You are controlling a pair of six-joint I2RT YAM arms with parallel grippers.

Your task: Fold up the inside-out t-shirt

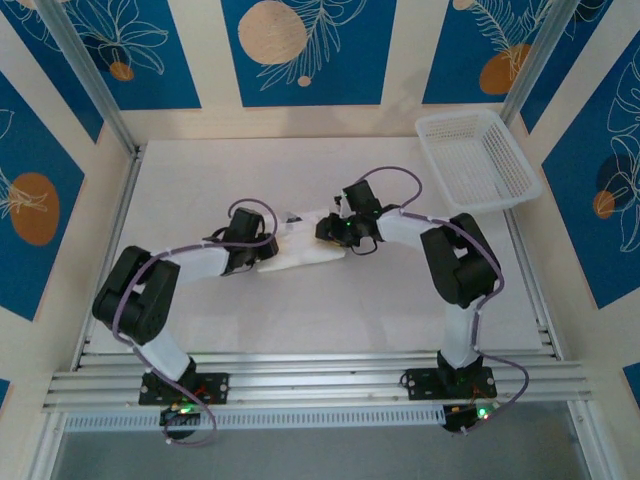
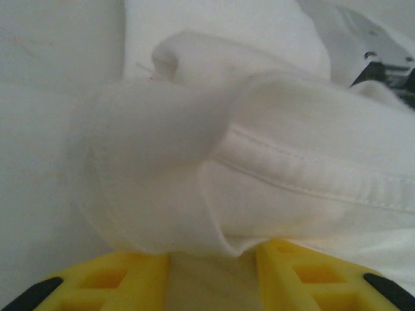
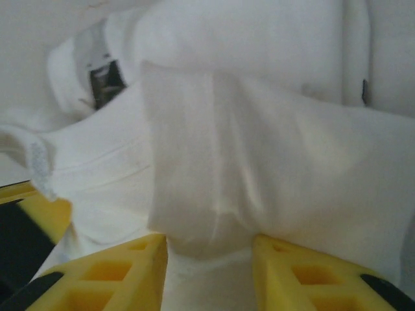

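Observation:
The inside-out t-shirt [image 1: 300, 250] lies bunched in a small white heap at the middle of the table. My left gripper [image 1: 264, 252] is at the heap's left end. My right gripper [image 1: 330, 232] is at its right end. In the left wrist view the cloth [image 2: 259, 149], with a stitched hem, drapes over the tips of the yellow fingers [image 2: 117, 278]; the left gripper [image 2: 213, 259] stands open. In the right wrist view a fold of cloth [image 3: 246, 149] bulges between the yellow fingers [image 3: 110, 272] of my right gripper [image 3: 209, 249], whose jaws stand apart.
A white plastic mesh basket [image 1: 478, 160] stands at the back right corner of the table. Aluminium rails [image 1: 320, 375] run along the near edge by the arm bases. Bare white tabletop [image 1: 200, 180] surrounds the heap.

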